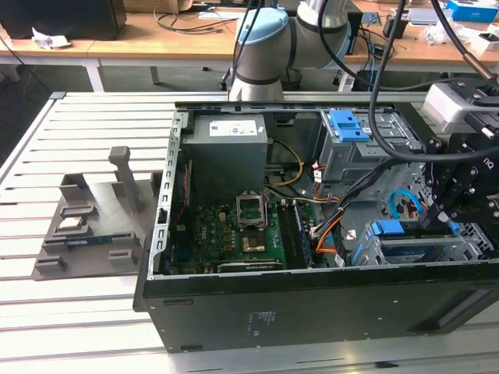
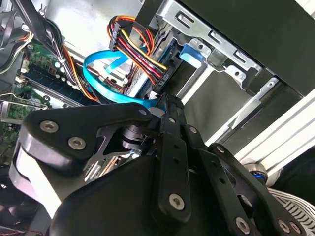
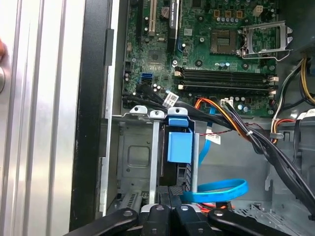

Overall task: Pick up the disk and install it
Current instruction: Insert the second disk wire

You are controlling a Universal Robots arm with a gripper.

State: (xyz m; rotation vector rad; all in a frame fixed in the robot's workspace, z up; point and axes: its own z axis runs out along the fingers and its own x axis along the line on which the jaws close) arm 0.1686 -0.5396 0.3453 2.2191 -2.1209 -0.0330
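Now: gripper at the drive cage, disk seated between the rails

Closest in the first wrist view, the gripper (image 3: 172, 192) has its black fingers drawn narrow, tips together, right against the end of the disk (image 3: 178, 145). Whether they pinch it or only touch it I cannot tell. The disk stands edge-on in the cage (image 3: 130, 152), its blue bracket tab showing between two metal rails. Just beside it a blue cable (image 3: 221, 189) loops across the case floor. Beyond the cage lies the motherboard (image 3: 206, 49).

At the exterior view's lower right, the gripper (image 1: 437, 222) hangs over the cage inside the open case (image 1: 312, 312), with the disk (image 1: 387, 229) just beside it. At mid-frame sits the motherboard (image 1: 234, 234), and behind it a grey box (image 1: 230, 152) with a white label. Farther back, at the upper middle, the arm (image 1: 265, 47) rises. The case rests on a slatted table (image 1: 78, 327); at the exterior view's left, right beside the case, is a grey tray (image 1: 86, 226).
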